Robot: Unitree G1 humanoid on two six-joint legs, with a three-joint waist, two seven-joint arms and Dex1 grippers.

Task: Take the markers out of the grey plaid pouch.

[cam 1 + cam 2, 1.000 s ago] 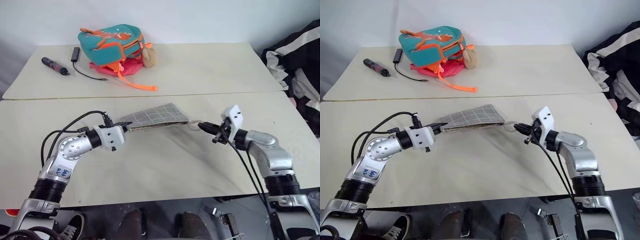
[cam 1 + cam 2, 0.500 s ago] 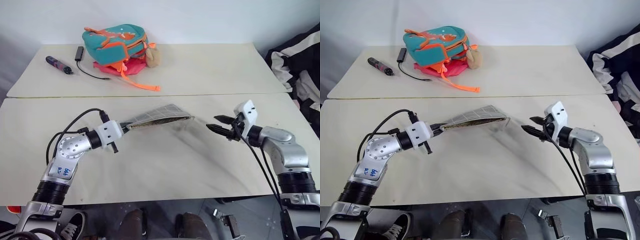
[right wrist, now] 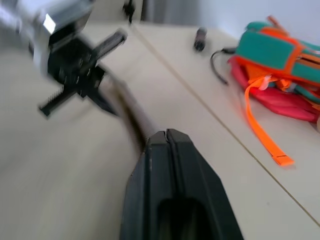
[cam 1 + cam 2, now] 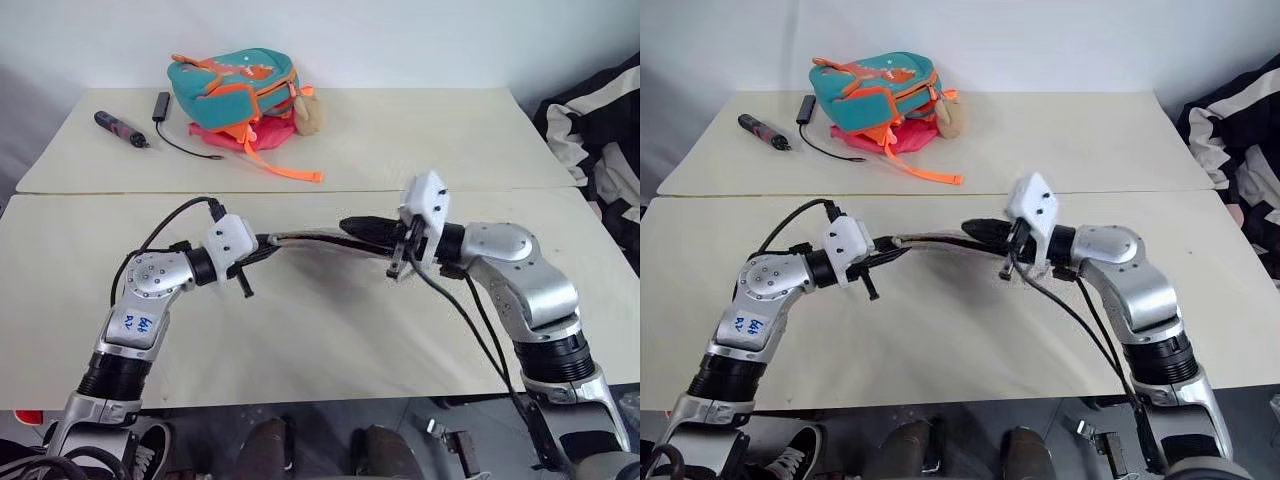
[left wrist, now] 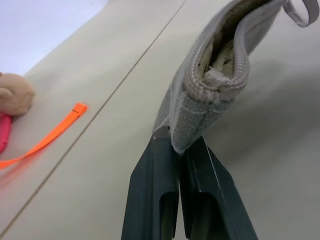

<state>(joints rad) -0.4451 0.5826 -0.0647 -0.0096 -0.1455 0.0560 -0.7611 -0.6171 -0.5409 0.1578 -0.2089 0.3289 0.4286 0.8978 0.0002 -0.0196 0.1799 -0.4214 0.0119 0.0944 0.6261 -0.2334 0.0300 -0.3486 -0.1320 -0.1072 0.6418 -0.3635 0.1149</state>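
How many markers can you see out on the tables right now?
0. None lies on either table; any are probably hidden inside the pouch, held up between both tools.

Two beige tables [image 4: 420,130] stand end to end before a white wall [image 4: 400,40]

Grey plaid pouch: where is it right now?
Head views: grey plaid pouch hangs edge-on above the near table, between left gripper and right gripper.

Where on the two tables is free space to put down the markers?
Free: the far table right of the backpack, and the near table in front of the pouch. Crowded: the far-left corner, with backpack and cabled tool.
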